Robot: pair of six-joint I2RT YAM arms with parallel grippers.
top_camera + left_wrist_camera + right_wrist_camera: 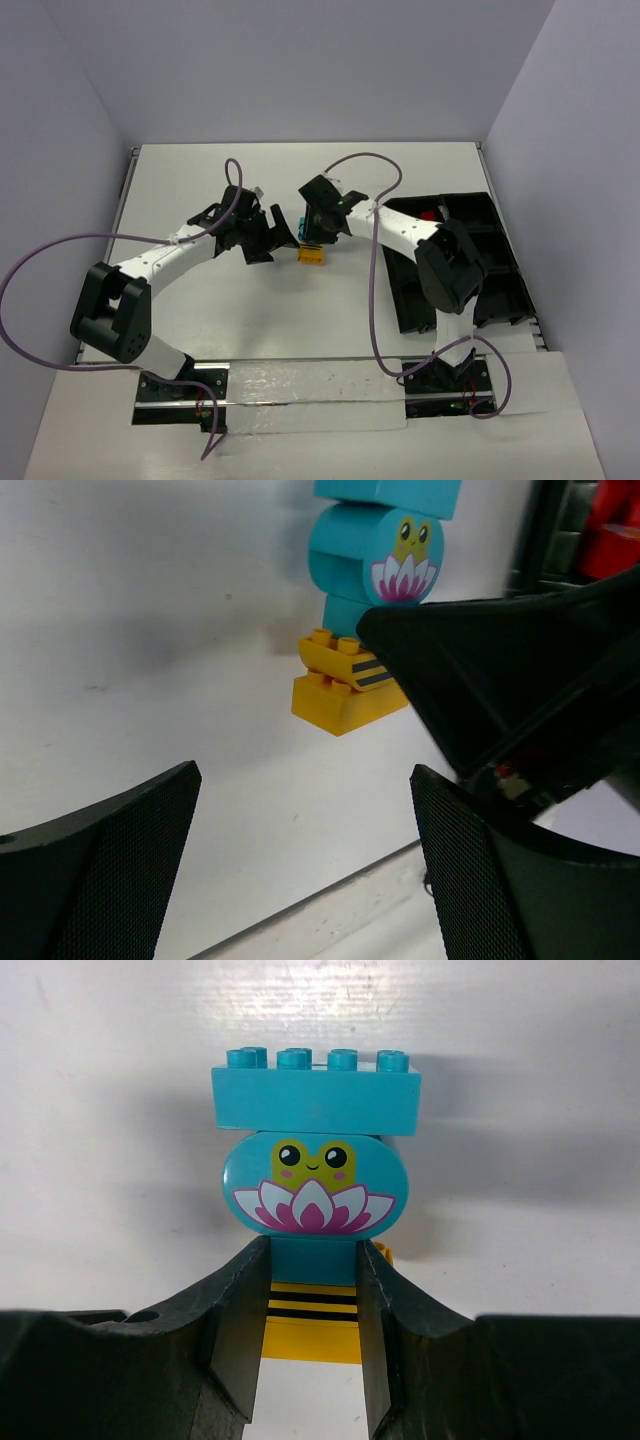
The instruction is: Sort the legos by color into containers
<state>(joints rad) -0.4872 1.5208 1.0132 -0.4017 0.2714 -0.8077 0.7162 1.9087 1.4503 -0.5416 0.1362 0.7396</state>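
Top view: the white counter (pixel 180 200) holds everything, and both hands meet near its middle.
Containers: the black bins (pixel 500 270) sit at the right side, well apart from the hands. A red lego (pixel 428 213) lies in a far bin.
Left hand (pixel 302 800): spread wide and holding nothing, just beside the stack.
Right hand (pixel 314 1255): its two fingers (pixel 240 1310) press on both sides of the stack's low part, so it looks to be pinching it.
Lego stack (pixel 312 1185): near the middle of the counter, between the two hands. Blue bricks are stuck onto a yellow brick (pixel 340 695) with black stripes.
Step now: I think the two colors must be pulled apart before they can go into bins.
How to do it well: the left hand should close on the yellow end only, while the right hand holds the blue part. Pull straight and slow, so no brick pops away or slips onto the counter.
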